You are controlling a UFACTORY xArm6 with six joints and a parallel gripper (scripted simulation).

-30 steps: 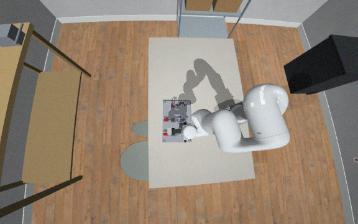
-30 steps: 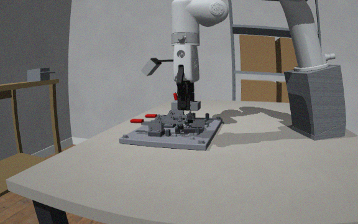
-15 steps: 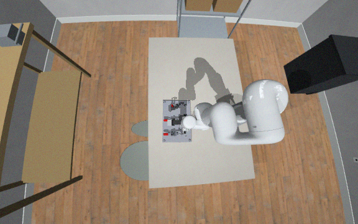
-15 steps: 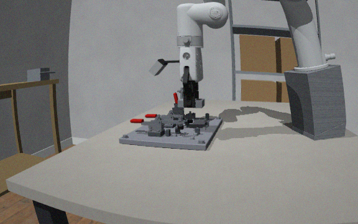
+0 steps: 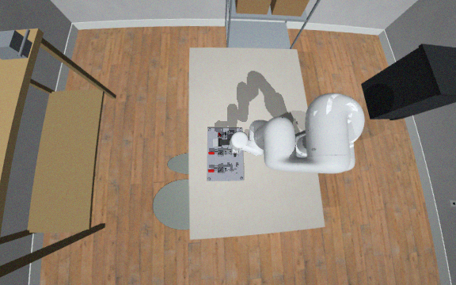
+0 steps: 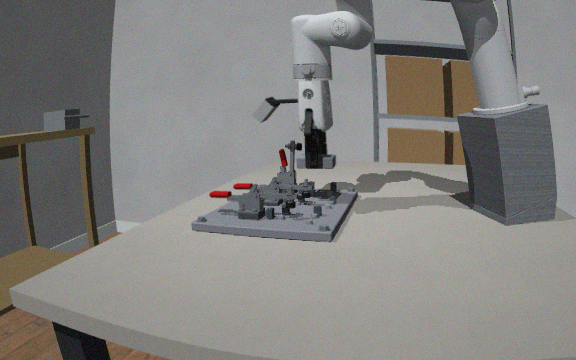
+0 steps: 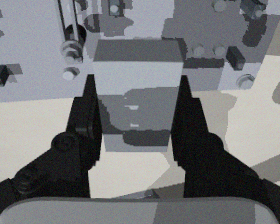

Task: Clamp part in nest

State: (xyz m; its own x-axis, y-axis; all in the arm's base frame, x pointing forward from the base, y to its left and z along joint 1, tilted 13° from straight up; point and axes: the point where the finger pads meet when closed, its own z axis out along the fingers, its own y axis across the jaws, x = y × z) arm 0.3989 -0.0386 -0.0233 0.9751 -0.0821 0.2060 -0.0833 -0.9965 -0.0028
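Note:
My gripper [image 6: 315, 150] [image 7: 136, 93] is shut on the grey block part [image 6: 323, 161] [image 7: 138, 106] and holds it in the air, level, over the right edge of the grey fixture plate [image 5: 212, 177] [image 6: 268, 231] [image 7: 31, 63]. In the top view the arm's wrist hides the gripper and the part. The far nest's clamp stands open, with its red handle [image 6: 283, 157] [image 5: 219, 134] upright. The other two clamps' red handles [image 6: 243, 186] [image 6: 220, 194] [image 5: 211, 152] [image 5: 210, 170] lie flat. In the wrist view the part covers the plate's edge, with blocks and pads beyond it.
The arm's grey pedestal [image 6: 510, 165] stands on the table to the right of the fixture. A shelf with cardboard boxes [image 6: 418, 85] stands behind the table. A wooden bench [image 5: 66, 158] is to the left and a black box [image 5: 422, 81] to the right.

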